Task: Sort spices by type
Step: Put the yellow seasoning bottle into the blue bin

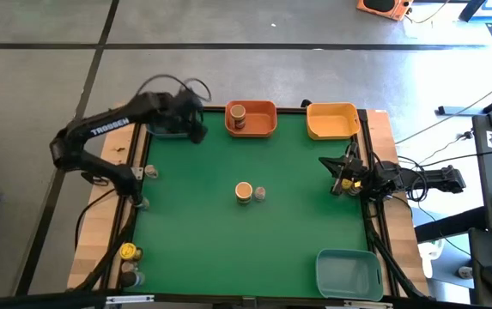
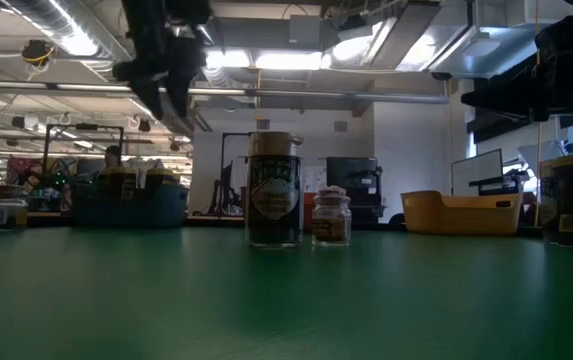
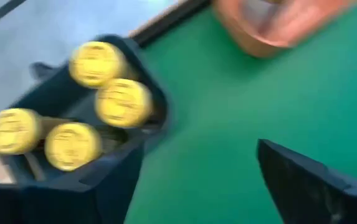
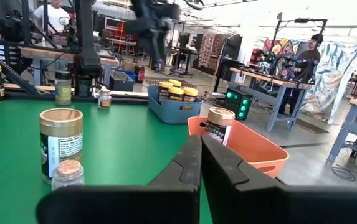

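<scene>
My left gripper (image 1: 194, 127) hangs open above the far-left blue bin (image 1: 167, 130), holding nothing. In the left wrist view its fingers (image 3: 197, 158) frame bare green mat beside the bin (image 3: 147, 93), where several yellow-lidded jars (image 3: 121, 102) stand upright. A tan-lidded jar (image 1: 244, 191) and a tiny jar (image 1: 260, 193) stand side by side at mid-table. Another tan-lidded jar (image 1: 238, 115) stands in the orange bin (image 1: 263, 120). My right gripper (image 1: 340, 180) waits shut at the table's right edge (image 4: 200, 152).
A yellow bin (image 1: 331, 122) sits at the far right and a pale blue bin (image 1: 349, 273) at the near right corner. More small jars (image 1: 130, 253) stand along the left wooden edge (image 1: 112, 154). The green mat around the two middle jars is bare.
</scene>
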Motion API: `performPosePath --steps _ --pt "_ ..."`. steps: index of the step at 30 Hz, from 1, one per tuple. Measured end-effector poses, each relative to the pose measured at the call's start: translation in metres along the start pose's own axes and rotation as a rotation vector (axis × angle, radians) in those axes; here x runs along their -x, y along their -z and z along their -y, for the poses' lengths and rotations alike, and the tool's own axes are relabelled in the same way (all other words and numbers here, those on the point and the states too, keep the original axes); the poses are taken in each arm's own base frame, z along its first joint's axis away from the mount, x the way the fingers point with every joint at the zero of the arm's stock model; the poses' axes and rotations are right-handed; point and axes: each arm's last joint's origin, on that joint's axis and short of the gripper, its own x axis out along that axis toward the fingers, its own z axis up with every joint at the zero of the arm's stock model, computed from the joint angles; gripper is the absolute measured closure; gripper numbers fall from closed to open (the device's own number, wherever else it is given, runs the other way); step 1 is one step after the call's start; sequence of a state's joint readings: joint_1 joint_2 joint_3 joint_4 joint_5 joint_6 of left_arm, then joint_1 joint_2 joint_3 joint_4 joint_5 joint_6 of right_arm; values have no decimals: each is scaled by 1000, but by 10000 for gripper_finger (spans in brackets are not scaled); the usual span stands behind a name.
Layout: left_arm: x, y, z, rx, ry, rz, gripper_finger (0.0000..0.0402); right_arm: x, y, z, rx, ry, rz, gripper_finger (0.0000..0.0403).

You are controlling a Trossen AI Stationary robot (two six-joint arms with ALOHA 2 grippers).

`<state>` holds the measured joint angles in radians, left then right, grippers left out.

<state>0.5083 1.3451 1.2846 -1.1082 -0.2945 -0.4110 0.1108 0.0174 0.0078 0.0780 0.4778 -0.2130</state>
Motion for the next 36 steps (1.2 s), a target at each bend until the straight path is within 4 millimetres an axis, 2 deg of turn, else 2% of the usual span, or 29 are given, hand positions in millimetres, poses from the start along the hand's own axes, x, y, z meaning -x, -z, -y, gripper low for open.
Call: performPosePath --steps 9,14,18,22,25,28,31,36 --pt "33 39 82 -185 238 104 92 0 0 0 0 0 0 391" --pt "53 58 113 -268 388 191 92 0 0 0 1 0 0 391" --pt "63 63 126 -306 468 260 92 0 0 0 1 0 0 391" --pt "63 60 133 -324 495 305 87 0 0 0 1 0 0 391" --pt "59 60 138 -367 484 313 64 0 0 0 1 0 0 391" --pt "51 61 143 -411 467 296 25 0 0 0 2 0 -1 391" --pt "49 66 146 -447 502 227 6 0 0 0 2 0 -1 391" --pt "53 90 147 -411 562 -4 16 0 0 0 3 0 -3 391"
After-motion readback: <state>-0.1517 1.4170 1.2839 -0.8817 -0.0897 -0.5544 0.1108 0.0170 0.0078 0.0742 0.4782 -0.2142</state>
